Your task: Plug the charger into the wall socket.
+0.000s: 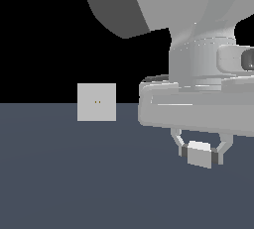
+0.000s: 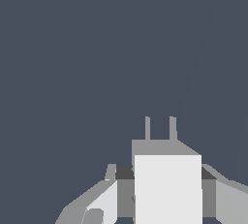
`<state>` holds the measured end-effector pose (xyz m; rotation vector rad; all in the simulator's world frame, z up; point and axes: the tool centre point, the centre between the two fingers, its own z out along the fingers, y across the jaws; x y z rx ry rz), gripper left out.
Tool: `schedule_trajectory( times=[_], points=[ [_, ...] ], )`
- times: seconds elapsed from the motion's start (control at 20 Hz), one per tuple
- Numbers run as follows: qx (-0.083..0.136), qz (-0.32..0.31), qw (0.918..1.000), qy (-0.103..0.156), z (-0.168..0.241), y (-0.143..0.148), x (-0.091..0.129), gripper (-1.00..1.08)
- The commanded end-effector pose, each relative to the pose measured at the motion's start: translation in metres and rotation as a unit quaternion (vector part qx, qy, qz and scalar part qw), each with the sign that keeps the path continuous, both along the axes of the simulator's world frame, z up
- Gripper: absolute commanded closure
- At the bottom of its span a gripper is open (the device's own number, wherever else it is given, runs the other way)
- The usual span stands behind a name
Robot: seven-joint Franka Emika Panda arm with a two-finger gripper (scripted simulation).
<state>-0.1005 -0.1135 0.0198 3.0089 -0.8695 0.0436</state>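
The charger (image 1: 199, 154) is a small light-grey block with a whiter top face, held between my gripper's fingers at the exterior view's lower right, above the dark floor. My gripper (image 1: 200, 153) is shut on it. In the wrist view the charger (image 2: 167, 184) fills the space between the fingers (image 2: 107, 199), with two thin prongs (image 2: 160, 128) sticking out ahead of it. The wall socket (image 1: 96, 102) is an upright light-grey square plate with two tiny orange-brown holes, standing well to the exterior view's left of the charger. It is out of the wrist view.
The dark blue-grey floor (image 1: 74, 173) spreads under everything. The large arm body (image 1: 198, 49) fills the exterior view's upper right. Behind the socket is black background.
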Motion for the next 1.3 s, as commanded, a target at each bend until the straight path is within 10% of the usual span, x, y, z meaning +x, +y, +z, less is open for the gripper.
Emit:
schedule_trajectory(
  times=[0.0, 0.75, 1.25],
  points=[
    [0.0, 0.027, 0.9996, -0.001, 0.007, 0.013, 0.01, 1.08],
    [-0.001, 0.294, 0.9557, -0.001, 0.074, 0.167, 0.065, 1.08],
    [0.0, 0.321, 0.947, -0.001, 0.08, 0.185, 0.065, 1.08]
  ],
)
